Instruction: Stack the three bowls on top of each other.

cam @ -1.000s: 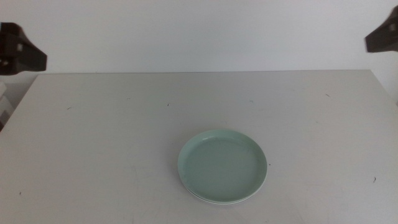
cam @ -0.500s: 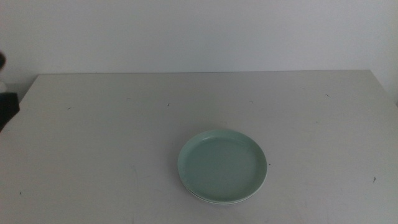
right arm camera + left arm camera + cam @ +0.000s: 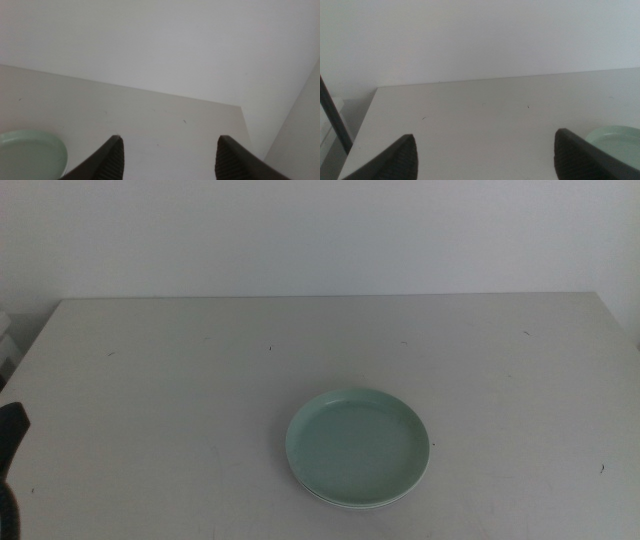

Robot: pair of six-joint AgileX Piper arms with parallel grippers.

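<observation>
Left gripper (image 3: 482,150) is seen with jaws spread wide and empty, low at the table's (image 3: 150,380) left edge; right gripper (image 3: 167,152), only part open and empty, is absent from the middle view. Mint green bowl (image 3: 358,445) sits topmost, a pale rim edging out beneath it; a third bowl cannot be made out. Any returning arm could nudge the stack askew.

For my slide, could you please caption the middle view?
Mint green bowl tops a stack on the white table; left gripper waits at the table's edge.
</observation>
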